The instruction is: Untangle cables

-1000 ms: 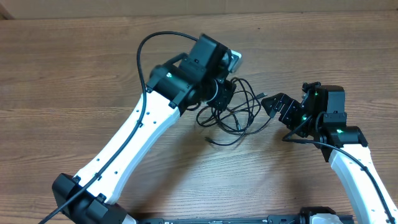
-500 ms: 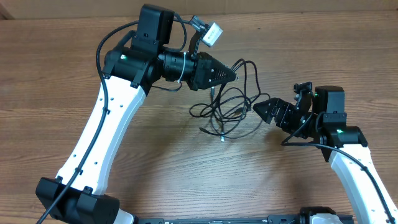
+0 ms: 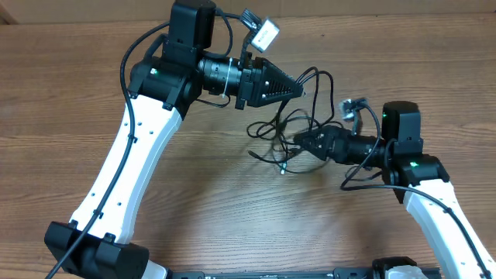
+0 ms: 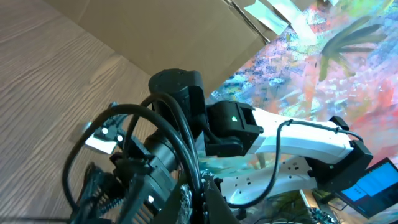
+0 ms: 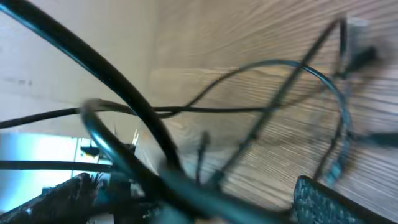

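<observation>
Several thin black cables [image 3: 298, 128], knotted into one loose tangle of overlapping loops, hang from the left gripper over mid-table. One loose end with a small pale plug [image 3: 284, 171] dangles off the near side of the tangle above the wood. An upper loop rises from the tangle to the tip of the left gripper [image 3: 304, 91].

Left gripper: fingers drawn together to a point, pinched on that raised strand, just above the tangle.

Right gripper [image 3: 304, 142]: set low at the right edge of the tangle, touching it. In the right wrist view its fingers [image 5: 329, 199] stand well apart with blurred cords crossing between them; nothing is clamped.

Table [image 3: 93, 70]: brown wood grain, beneath the tangle and both arms.
</observation>
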